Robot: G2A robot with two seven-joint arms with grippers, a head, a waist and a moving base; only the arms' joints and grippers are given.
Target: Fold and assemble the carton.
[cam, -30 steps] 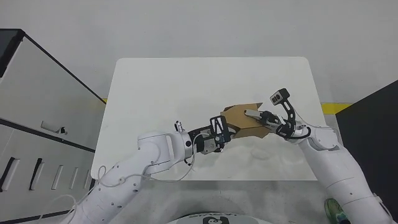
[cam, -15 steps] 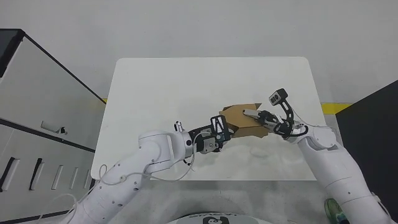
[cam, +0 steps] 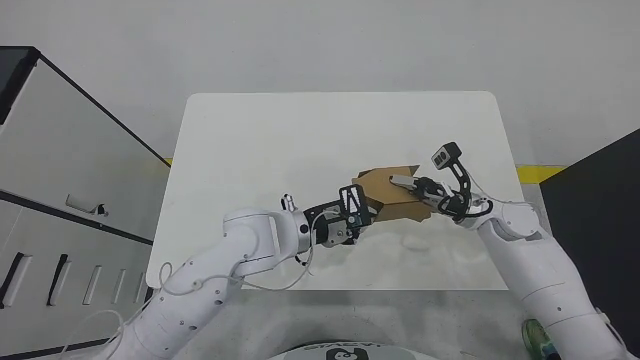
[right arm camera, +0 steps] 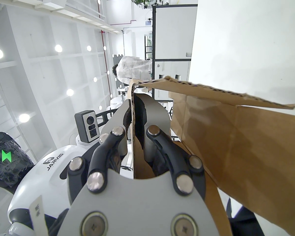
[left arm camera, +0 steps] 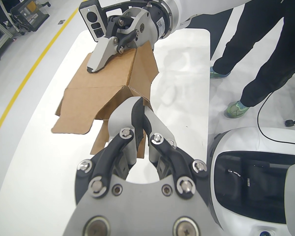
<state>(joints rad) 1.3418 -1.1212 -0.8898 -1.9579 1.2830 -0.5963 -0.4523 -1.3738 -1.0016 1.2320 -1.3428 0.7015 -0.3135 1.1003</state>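
carton [cam: 383,184] of plain brown cardboard, partly opened, is held up above the white worktop [cam: 300,140], in the half nearer to me and a little to my right of the middle, between my two arms. the worktop is a rounded-corner slab, and its bare surface stretches away on every side of the cardboard.

in my left wrist view the carton [left arm camera: 100,92] shows one broad panel facing up, a crease running across it, a second panel folding down along a sharp edge on the side toward my right arm, and loose flaps with rounded corners spread toward the worktop [left arm camera: 182,57]. in my right wrist view the carton [right arm camera: 236,136] shows a wall seen close up, with a corrugated edge running across above it.

my left end effector [left arm camera: 137,104] is clenched on the carton's near corner, with a strip of cardboard pinched between its dark pads; in the top view it [cam: 362,210] meets the carton's near-left edge.

my right end effector [right arm camera: 134,101] is clamped on a panel edge, the board standing between its two fingers. from the left wrist view it [left arm camera: 95,67] has one finger [left arm camera: 99,55] lying on top of the upper panel at the far side of the carton.
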